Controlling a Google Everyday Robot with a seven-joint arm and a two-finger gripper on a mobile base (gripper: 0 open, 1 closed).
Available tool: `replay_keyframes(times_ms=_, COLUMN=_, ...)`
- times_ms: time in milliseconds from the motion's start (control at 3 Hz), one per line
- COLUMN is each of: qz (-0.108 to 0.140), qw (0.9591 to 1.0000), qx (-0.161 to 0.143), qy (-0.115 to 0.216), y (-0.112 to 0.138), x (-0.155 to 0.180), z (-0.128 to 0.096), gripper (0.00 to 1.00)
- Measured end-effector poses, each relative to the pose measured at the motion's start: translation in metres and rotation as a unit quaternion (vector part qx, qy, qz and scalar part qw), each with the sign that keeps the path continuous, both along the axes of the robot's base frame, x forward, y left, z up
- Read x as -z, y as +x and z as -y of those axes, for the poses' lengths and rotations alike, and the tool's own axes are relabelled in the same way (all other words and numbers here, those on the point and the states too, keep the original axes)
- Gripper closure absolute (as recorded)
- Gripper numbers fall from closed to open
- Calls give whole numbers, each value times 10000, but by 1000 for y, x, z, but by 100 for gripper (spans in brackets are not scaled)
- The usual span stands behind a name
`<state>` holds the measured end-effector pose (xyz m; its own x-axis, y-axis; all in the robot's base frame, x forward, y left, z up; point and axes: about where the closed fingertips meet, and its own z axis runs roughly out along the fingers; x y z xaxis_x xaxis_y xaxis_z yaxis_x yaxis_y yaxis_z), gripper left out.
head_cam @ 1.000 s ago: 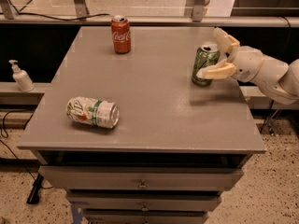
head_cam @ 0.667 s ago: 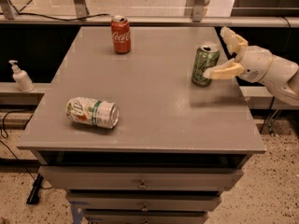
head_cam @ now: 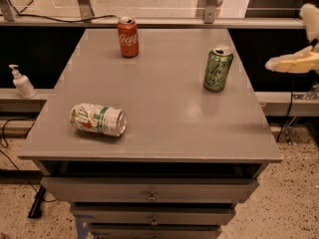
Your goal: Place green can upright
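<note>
Gripper (head_cam: 291, 40): jaws standing apart, gripping nothing, hovering just off the right edge of the counter (head_cam: 164, 133). Green can (head_cam: 218, 67): standing clear of the jaws, inward from them near that edge, long axis vertical, silver top facing up; the task is looking complete. Red cola can (head_cam: 128, 36): standing at the back. White can (head_cam: 98, 119): lying on its side, front left. Soap dispenser (head_cam: 22, 82): sitting on a side ledge. Speckled floor is showing below.

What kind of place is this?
Probably a lab or office: grey drawer cabinet, speckled floor, pump bottle on a ledge. The gripper hangs beyond the cabinet's right edge, clear of the upright green can.
</note>
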<state>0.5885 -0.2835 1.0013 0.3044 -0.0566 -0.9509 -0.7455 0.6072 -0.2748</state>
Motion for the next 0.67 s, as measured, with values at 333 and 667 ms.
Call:
replay_keyframes(times_ms=333, qz=650, qw=9946, qx=801, qy=-114, y=-35, x=-77, z=38, gripper=0)
replay_keyframes(times_ms=667, qz=719, qw=9927, qx=957, qy=-130, y=-39, x=-86, z=45, gripper=0)
